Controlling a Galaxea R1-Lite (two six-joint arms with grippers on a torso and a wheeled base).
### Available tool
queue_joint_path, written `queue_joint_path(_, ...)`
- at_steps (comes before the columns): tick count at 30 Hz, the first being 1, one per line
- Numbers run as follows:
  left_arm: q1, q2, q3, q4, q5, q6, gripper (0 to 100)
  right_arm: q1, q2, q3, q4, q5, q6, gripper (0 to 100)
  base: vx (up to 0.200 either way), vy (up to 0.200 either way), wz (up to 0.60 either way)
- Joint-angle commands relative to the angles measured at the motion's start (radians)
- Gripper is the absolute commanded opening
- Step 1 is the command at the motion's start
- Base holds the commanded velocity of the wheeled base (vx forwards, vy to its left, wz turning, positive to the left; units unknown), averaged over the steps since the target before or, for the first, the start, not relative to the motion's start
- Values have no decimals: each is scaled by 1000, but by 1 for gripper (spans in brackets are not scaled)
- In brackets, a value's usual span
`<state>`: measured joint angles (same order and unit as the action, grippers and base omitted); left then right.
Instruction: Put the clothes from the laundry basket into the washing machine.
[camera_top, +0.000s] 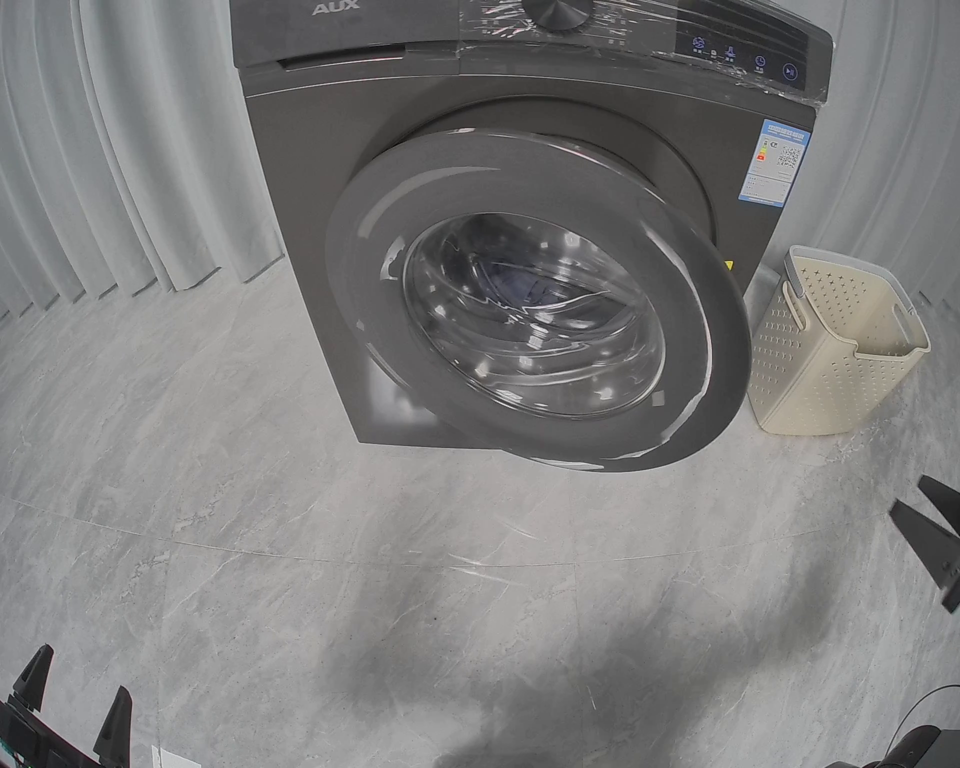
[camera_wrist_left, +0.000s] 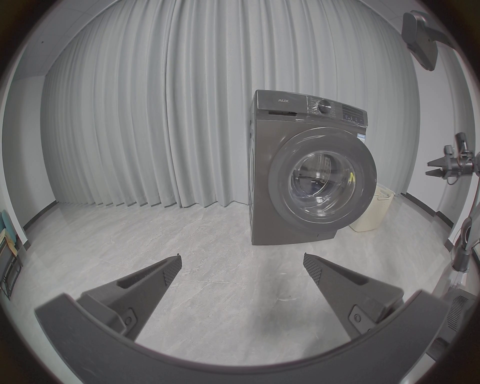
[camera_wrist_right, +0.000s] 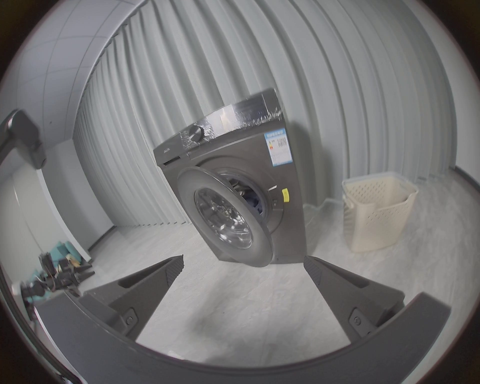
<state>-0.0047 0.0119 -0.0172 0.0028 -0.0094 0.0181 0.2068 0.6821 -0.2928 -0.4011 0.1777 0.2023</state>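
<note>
The grey washing machine (camera_top: 300, 200) stands on the floor ahead of me. Its round glass door (camera_top: 540, 310) hangs ajar, swung out toward me. Dark blue cloth (camera_top: 515, 285) shows through the glass inside the drum, and again through the door gap (camera_wrist_right: 252, 199). To the machine's right stands the cream laundry basket (camera_top: 835, 370); the part of its inside that I can see holds no clothes. My left gripper (camera_top: 80, 675) is low at the near left, open and holding nothing (camera_wrist_left: 241, 257). My right gripper (camera_top: 912, 495) is at the right, short of the basket, open and holding nothing (camera_wrist_right: 243, 260).
Pale curtains (camera_top: 120, 150) hang behind and on both sides of the machine. Bare grey tiled floor (camera_top: 350, 600) stretches between me and the machine. Some small items (camera_wrist_left: 7, 250) lie by the wall far to the left.
</note>
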Motion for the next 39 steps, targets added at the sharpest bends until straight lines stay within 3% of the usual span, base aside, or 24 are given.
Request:
queue_joint_path(1,0,-10,16,0,0,0,100,356,761,-186,-372,-72,233,100,0,0,0)
queue_joint_path(5,0,-10,16,0,0,-1,100,444,826,-204,-380,-81,259,100,0,0,0)
queue_joint_path(13,0,-9,16,0,0,-3,100,471,887,-304,-443,-83,266,100,0,0,0)
queue_joint_path(18,0,-9,16,0,0,-4,100,450,936,-373,-447,-101,266,100,80,-80,0)
queue_joint_path(29,0,-9,16,0,0,-3,100,281,942,-502,-449,-99,255,100,182,-200,0)
queue_joint_path(35,0,-9,16,0,-1,-1,100,296,898,-447,-446,-99,252,100,0,-67,0)
queue_joint_path(39,0,-9,16,0,-1,-3,100,376,883,-384,-447,-102,235,100,0,0,0)
